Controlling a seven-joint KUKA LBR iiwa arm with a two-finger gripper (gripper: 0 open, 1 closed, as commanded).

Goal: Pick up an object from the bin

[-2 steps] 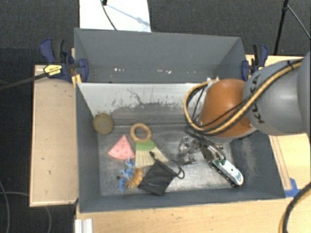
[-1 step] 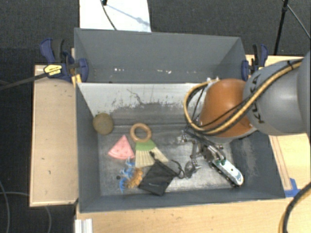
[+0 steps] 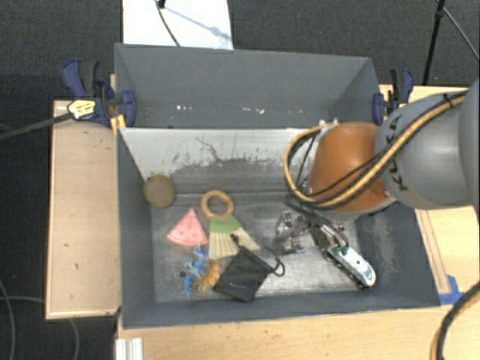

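Nearest the front wall of the grey bin [image 3: 135,238], a black pouch [image 3: 241,277] is lying just beside a small blue-and-orange toy [image 3: 198,270]. To the right, the gripper's white body [image 3: 354,262] with green and blue marks is held slantwise above the floor. Just behind and left of it, the fingers are hanging low over the bin floor, between that body and a green-handled brush [image 3: 223,237]. Whether the gripper is standing open or gripping anything cannot be told. Farther back, a pink wedge [image 3: 187,231], a wooden ring [image 3: 217,203] and an olive ball [image 3: 159,191] are resting.
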